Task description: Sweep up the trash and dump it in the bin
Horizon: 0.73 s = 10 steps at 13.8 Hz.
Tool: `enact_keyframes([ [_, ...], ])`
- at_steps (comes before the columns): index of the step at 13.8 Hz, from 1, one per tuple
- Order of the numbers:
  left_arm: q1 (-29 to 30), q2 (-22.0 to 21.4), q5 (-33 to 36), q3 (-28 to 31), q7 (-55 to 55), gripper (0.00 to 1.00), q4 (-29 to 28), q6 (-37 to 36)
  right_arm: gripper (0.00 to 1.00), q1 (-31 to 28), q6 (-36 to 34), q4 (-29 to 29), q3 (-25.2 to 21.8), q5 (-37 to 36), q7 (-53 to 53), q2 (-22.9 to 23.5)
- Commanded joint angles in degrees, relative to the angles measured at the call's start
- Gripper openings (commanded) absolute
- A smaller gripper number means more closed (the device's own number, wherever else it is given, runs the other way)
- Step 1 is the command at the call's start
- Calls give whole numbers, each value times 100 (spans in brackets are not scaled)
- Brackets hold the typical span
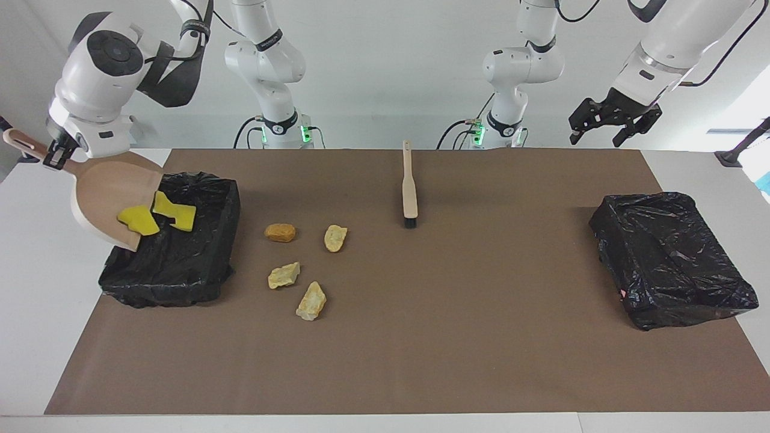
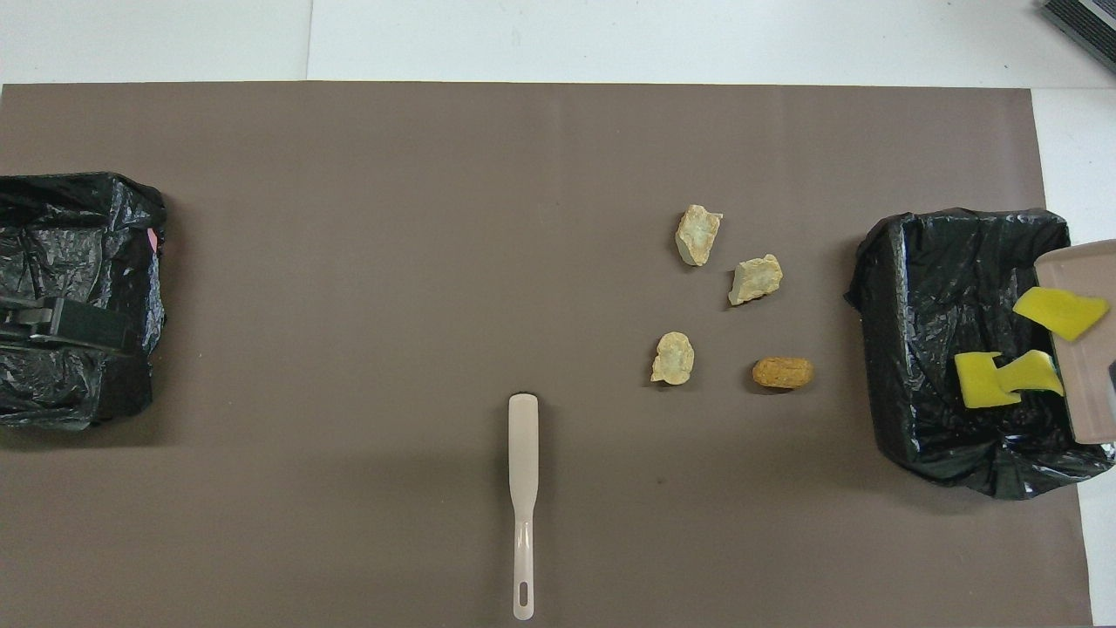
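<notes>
My right gripper (image 1: 57, 155) is shut on the handle of the tan dustpan (image 1: 99, 192), which tilts steeply over the black-lined bin (image 1: 180, 264) at the right arm's end. Three yellow trash chunks slide at the pan's lip: one (image 1: 139, 219) on the edge, another (image 1: 175, 210) over the bin. From overhead the dustpan (image 2: 1085, 349), the yellow chunks (image 2: 985, 381) and that bin (image 2: 924, 288) show too. Several bread-like trash lumps (image 1: 280, 232) (image 2: 755, 278) lie on the mat beside the bin. My left gripper (image 1: 594, 141) (image 2: 87, 323) hangs open and empty, high up.
A tan brush (image 1: 409, 186) (image 2: 523, 488) lies on the brown mat, nearer to the robots than the lumps, bristles pointing away from them. A second black-lined bin (image 1: 668, 258) (image 2: 70, 227) stands at the left arm's end, under the left gripper.
</notes>
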Motion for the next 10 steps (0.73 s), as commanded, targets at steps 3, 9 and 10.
enact_keyframes([
  [3, 228, 109, 149, -52, 36, 100, 94, 205, 0, 179, -269, -125, 25, -523, 56, -167],
  [9, 228, -48, 158, 62, 1, 100, -89, 187, 0, 241, -436, 137, 60, 430, 318, -211],
  [10, 228, -48, 158, 53, 1, 100, -80, 187, 0, 241, -445, 147, 68, 765, 511, -211],
])
